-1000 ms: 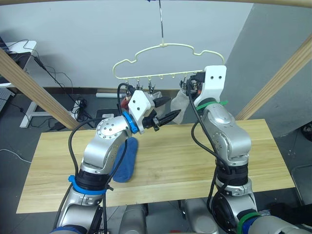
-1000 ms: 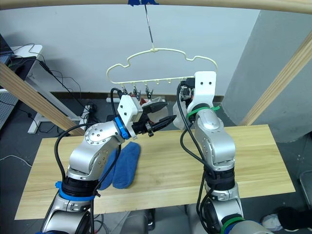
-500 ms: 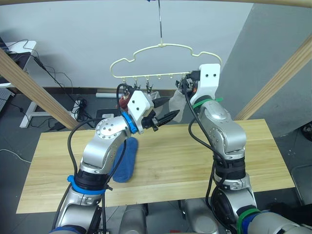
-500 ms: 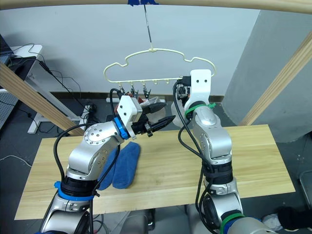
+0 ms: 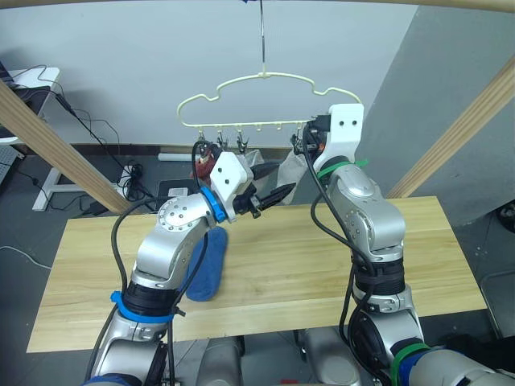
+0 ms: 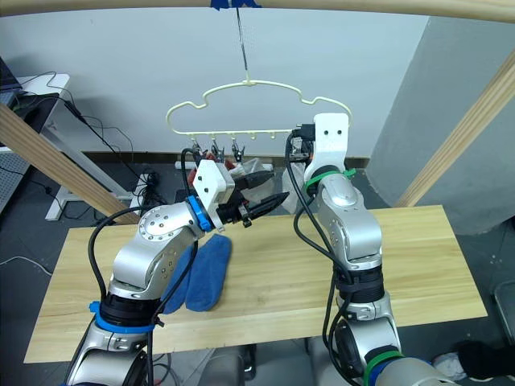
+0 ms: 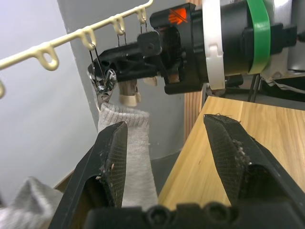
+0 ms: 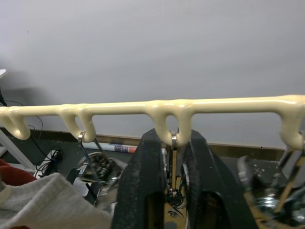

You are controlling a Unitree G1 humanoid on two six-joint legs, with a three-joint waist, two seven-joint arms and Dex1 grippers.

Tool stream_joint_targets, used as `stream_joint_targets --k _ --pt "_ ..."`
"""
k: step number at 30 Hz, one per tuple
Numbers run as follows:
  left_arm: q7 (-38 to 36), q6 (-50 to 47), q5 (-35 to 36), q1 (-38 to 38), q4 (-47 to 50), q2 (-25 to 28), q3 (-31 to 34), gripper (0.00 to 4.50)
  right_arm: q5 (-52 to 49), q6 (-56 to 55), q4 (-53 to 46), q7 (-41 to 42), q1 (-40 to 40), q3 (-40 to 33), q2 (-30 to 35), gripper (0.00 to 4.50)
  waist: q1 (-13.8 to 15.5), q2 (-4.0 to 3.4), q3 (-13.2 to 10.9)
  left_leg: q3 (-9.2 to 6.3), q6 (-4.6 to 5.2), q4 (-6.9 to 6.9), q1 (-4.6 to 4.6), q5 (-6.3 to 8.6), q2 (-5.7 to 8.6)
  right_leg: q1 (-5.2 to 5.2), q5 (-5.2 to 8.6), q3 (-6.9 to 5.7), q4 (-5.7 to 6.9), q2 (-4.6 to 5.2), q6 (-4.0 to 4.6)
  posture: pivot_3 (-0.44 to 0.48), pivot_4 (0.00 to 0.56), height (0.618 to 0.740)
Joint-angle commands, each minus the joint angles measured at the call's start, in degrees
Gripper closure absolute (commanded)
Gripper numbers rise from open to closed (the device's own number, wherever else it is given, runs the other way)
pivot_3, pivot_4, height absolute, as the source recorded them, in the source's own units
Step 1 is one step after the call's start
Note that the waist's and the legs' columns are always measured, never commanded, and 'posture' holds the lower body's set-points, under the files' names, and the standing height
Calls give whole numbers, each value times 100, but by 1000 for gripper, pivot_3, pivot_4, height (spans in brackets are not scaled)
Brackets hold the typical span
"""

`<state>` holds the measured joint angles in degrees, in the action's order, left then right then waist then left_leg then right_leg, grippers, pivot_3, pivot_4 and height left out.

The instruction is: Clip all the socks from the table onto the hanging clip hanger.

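The pale yellow clip hanger (image 5: 265,77) hangs by its hook over the far edge of the table (image 5: 434,241). A rust red sock (image 5: 199,167) and two light grey socks (image 7: 131,143) hang from its clips. My right gripper (image 8: 174,136) is raised to the bottom bar, shut on one small metal clip (image 8: 172,191) next to a grey sock. Just below the bar, my left gripper (image 5: 283,178) is open and holds nothing, pointing toward a hanging grey sock. Two blue socks (image 6: 205,273) lie on the table under my left arm.
Slanted wooden poles (image 5: 48,141) (image 5: 467,121) of the frame stand at both sides, and a top pole carries the hook. Cables and a power strip (image 5: 133,170) lie on the floor behind the table. The table's right half is bare wood.
The hanger has swung a little to the left, and my right gripper has moved left with it along the bar. My left arm has barely moved.
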<state>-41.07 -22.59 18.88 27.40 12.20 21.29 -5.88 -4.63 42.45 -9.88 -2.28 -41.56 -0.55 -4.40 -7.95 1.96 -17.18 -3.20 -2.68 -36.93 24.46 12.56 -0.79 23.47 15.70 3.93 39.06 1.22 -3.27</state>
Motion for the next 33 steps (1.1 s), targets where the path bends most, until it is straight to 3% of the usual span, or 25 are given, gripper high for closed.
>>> stream_joint_targets --k 1,7,10,14,19,27,33 --pt "148 -47 -24 -125 401 6 -8 1691 -25 -164 -143 24 -54 -14 43 4364 0 0 0 0 0 0 0 0 0 0 0 0 0 0 0 -172 248 740" --pt "885 -283 -265 -873 1000 -129 -12 1691 -32 -231 -102 33 -87 -41 135 4364 -5 -1 0 1 0 1 0 0 -2 1 0 2 0 1 0 -174 248 740" --pt "1600 -492 -552 -1505 1135 -300 132 1119 -42 -256 -67 49 -117 -65 182 4364 -10 -1 1 -2 0 0 0 0 -2 1 0 4 0 2 0 -173 250 740" --pt "2250 -513 -955 -2265 919 -405 269 16 -60 -256 -52 70 -142 -77 215 4364 -4 -1 1 -4 0 0 -1 0 -3 2 -1 2 4 1 1 -171 261 740" --pt "2684 -406 -1170 -2464 76 -568 494 0 -88 -200 -74 146 -142 -67 244 4364 7 -1 1 -2 1 -4 -1 0 -1 2 -2 3 4 2 3 -171 272 740" --pt "3112 -506 -988 -1929 -1280 -947 1082 0 -145 -120 -117 184 -127 -7 268 4364 3 -1 1 0 1 -3 -1 0 -2 2 -2 -1 3 2 3 -181 278 740" --pt "2927 -861 -1049 -1700 -1662 -880 938 0 -170 -78 -150 191 -123 13 279 4364 -2 -1 1 2 1 -2 -1 0 -1 2 -2 0 3 2 3 -183 277 740"
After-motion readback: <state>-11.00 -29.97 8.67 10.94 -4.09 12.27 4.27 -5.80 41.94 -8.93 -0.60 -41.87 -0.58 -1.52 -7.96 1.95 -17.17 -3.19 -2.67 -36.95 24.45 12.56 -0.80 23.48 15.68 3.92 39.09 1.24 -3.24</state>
